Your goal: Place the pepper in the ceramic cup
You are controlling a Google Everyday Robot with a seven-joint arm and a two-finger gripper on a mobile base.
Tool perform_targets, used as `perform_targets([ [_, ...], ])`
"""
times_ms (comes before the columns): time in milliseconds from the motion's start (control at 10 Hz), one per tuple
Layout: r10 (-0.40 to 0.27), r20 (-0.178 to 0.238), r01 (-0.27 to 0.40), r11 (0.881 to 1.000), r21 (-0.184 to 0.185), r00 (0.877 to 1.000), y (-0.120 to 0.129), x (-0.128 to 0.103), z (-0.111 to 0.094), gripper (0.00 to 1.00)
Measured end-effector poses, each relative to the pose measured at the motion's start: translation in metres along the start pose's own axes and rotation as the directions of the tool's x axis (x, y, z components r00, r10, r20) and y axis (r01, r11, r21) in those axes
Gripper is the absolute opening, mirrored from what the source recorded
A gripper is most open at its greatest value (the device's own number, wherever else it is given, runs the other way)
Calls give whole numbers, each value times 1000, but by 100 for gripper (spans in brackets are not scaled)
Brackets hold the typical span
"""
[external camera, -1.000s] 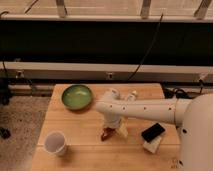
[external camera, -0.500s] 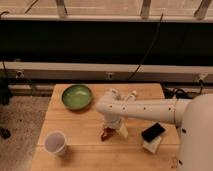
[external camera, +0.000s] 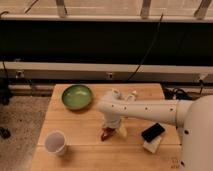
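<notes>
The pepper (external camera: 105, 133) is a small dark red-brown shape on the wooden table (external camera: 85, 155), just below the arm's end. My gripper (external camera: 111, 127) hangs down over it at the table's middle, right at the pepper. The ceramic cup (external camera: 55, 142) is white and round and stands at the front left of the table, well to the left of the gripper. The white bottle (external camera: 131, 97) lies behind the arm, partly hidden by it.
A wide green bowl (external camera: 77, 96) sits at the back left. A black phone (external camera: 153, 132) lies on a pale block (external camera: 154, 144) at the front right. My white arm (external camera: 150, 111) reaches across from the right. A dark wall with cables runs behind the table.
</notes>
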Motion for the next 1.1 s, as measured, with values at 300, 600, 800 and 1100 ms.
perform_targets([
  [300,-9,7,9,999,34,1000,-6,-1,5,79],
  [600,-8,10,7,999,52,1000,-9,0,7,53],
  [800,-12,7,12,998,59,1000,-13,0,5,33],
  [1100,-17,7,16,998,59,1000,-14,-1,0,4],
])
